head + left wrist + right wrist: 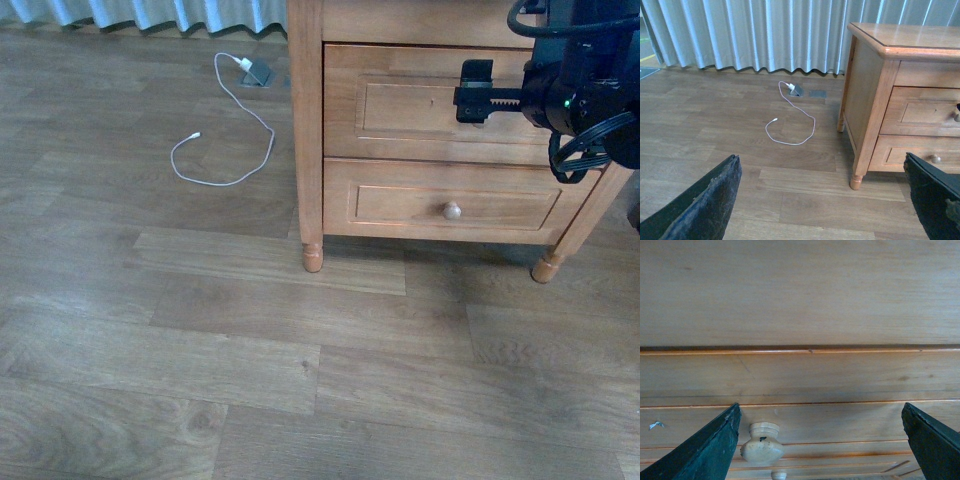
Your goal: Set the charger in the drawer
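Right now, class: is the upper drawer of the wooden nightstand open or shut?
Shut. The upper drawer front sits flush with the nightstand frame; no interior shows. The right gripper is open, facing its knob.

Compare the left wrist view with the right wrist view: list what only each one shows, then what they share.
Only the left wrist view shows the curtain, the floor, a white cable looped on it, the nightstand's top and leg, and the open left gripper. Only the right wrist view shows the upper drawer's knob close up, between the open right gripper's fingers. Both show the shut upper drawer. Only the left wrist view shows the charger.
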You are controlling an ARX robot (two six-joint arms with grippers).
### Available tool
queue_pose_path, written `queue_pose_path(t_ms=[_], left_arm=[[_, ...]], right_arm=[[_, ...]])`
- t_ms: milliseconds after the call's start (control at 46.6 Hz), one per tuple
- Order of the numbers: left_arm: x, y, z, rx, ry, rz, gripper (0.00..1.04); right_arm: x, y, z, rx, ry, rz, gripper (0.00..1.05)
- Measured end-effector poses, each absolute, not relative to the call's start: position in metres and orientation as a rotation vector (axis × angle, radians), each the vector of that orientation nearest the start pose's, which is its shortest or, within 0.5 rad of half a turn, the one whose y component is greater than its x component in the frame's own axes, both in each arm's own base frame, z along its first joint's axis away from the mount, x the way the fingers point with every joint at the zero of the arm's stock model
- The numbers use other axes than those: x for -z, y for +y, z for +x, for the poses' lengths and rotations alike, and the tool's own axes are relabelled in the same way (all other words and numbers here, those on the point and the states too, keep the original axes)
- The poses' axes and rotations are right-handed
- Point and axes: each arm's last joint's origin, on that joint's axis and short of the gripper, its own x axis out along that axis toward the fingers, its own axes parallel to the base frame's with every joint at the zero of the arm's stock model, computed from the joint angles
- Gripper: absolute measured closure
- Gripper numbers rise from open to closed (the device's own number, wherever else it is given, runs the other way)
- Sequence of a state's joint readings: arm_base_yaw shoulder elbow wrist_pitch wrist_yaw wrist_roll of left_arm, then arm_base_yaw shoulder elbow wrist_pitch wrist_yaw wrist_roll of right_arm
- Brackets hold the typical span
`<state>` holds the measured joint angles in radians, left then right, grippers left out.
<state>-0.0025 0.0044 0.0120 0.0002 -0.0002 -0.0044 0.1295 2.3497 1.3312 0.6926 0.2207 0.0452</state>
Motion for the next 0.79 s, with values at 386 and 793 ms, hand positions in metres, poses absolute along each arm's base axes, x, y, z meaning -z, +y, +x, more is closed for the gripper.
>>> queue_pose_path(t_ms=[386,793], left_arm=[[-0.167,0.000,0.097,0.002,-0.008,-0.004,0.06],[-0.167,0.000,0.097,0.002,-0.008,-0.004,0.06]], right_arm=[[-0.108,0.050,0.427,0.030,0.298,0.010,0.08],[-0.193,0.013,0.254,-0.098,0.294,0.111,0.08]])
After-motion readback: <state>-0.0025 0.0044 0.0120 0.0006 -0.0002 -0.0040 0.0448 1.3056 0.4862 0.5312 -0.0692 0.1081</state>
